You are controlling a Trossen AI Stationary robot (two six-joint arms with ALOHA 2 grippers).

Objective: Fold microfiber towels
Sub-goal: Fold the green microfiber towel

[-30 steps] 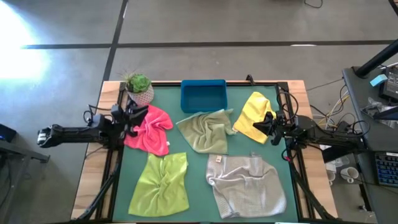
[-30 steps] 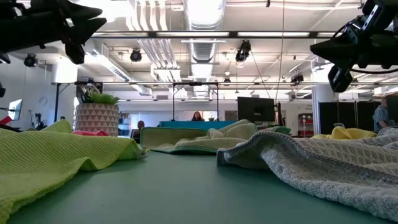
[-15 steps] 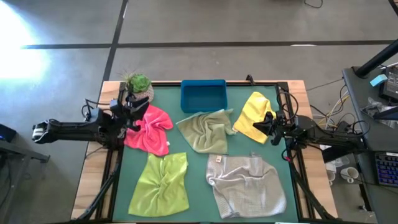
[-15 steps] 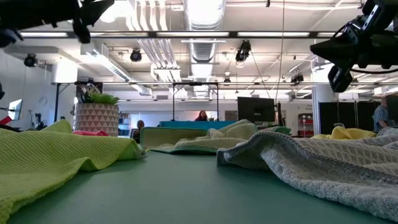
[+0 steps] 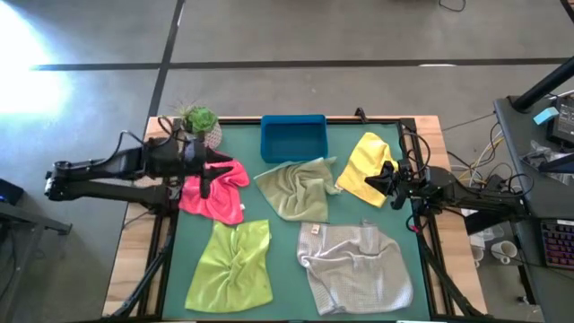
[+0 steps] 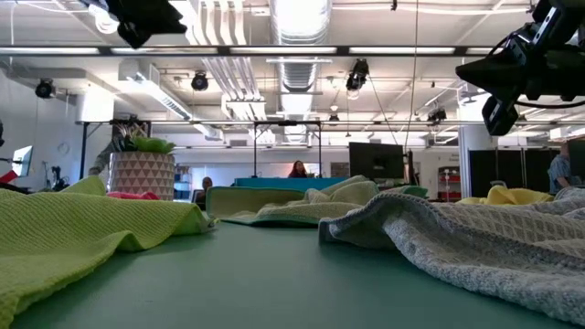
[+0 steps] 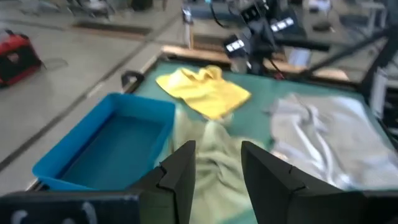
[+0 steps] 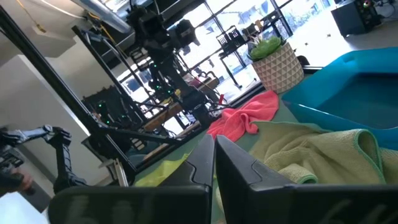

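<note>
Five microfiber towels lie crumpled on the green table: hot pink [image 5: 218, 193], olive green [image 5: 296, 188], yellow [image 5: 363, 164], lime green [image 5: 231, 265] and light grey [image 5: 354, 269]. My left gripper [image 5: 213, 170] hangs in the air over the pink towel's far part. It is open, with nothing between its fingers [image 7: 217, 171], and it looks toward the olive towel [image 7: 214, 162] and the yellow one [image 7: 205, 90]. My right gripper [image 5: 384, 182] waits shut [image 8: 214, 163] above the yellow towel's right edge, clear of the table [image 6: 494, 78].
A blue plastic tray [image 5: 293, 137] stands at the table's far edge, and a small potted plant [image 5: 199, 124] at the far left corner, close behind my left arm. Bare green table [image 5: 282, 242] shows between the lime and grey towels.
My left gripper has stayed well above the table and gone a little toward the table's right, out over the pink towel. It has tipped up from pointing steeply down to nearly level. No towel has moved.
</note>
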